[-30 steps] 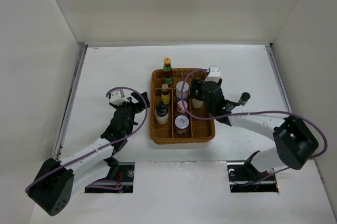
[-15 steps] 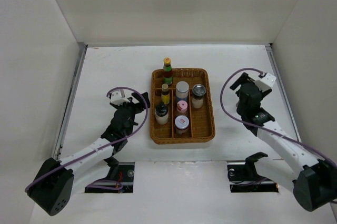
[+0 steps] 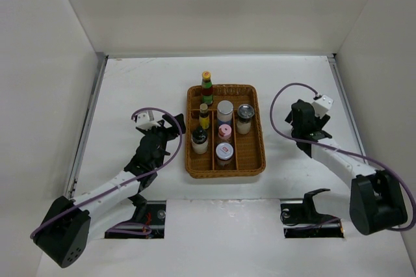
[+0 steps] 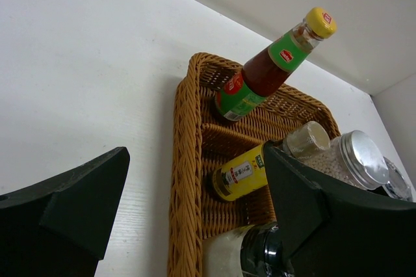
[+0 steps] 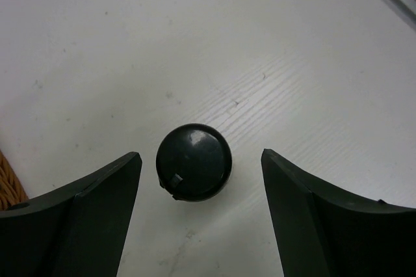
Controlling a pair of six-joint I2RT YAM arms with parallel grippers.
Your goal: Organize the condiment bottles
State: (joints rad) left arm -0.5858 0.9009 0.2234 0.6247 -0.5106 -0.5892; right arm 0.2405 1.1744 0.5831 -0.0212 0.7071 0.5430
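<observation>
Condiment bottles, seven of them, stand upright in the woven brown wicker tray at the centre of the top view. An eighth sits apart on the white counter at the right. In the tray's left column are a green-labelled bottle of red sauce with a yellow cap, a small yellow-labelled bottle, and a dark-capped bottle. The middle column holds a white-capped jar, a pink-lidded jar and a blue-banded jar. A silver-topped glass shaker stands in the right column.

From above, the eighth bottle is hidden under the right gripper. The right wrist view alone shows its round, glossy black cap centred between the gripper's dark, wedge-shaped fingers. The fingers are spread wide and touch nothing. The counter there has a faint wood grain, and a sliver of wicker shows at the lower left edge.

The left gripper rests just left of the tray, also spread open and holding nothing. Its wrist view shows the tray's braided rim and the red sauce bottle at close range. One finger covers part of the jars at the lower right.
</observation>
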